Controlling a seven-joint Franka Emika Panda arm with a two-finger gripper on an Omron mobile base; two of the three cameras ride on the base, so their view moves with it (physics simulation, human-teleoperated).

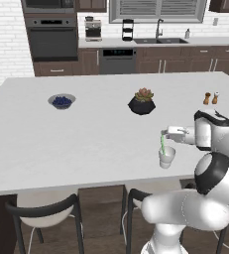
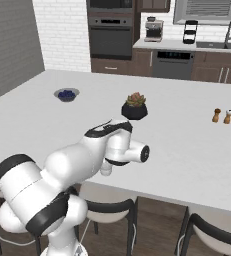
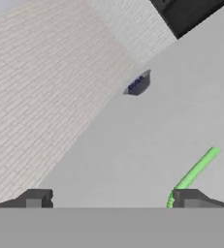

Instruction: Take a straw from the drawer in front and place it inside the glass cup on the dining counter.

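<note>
The green straw [image 1: 162, 144] stands tilted in the small glass cup [image 1: 166, 158], near the front edge of the white dining counter [image 1: 86, 139]. My gripper [image 1: 164, 132] hovers at the straw's top end, reaching in from the right. In the hand view the fingertips [image 3: 34, 198] are spread wide, so my gripper [image 3: 112, 199] is open, and the straw [image 3: 193, 172] runs just beside the right finger with nothing clamped between the two. A drawer is in view at the far wall.
A bowl of blueberries [image 1: 62, 101], a potted succulent [image 1: 142, 101] and two shakers [image 1: 210, 97] sit farther back on the counter. Black chairs [image 1: 46, 208] stand under the front edge. Ovens and brown cabinets line the far wall.
</note>
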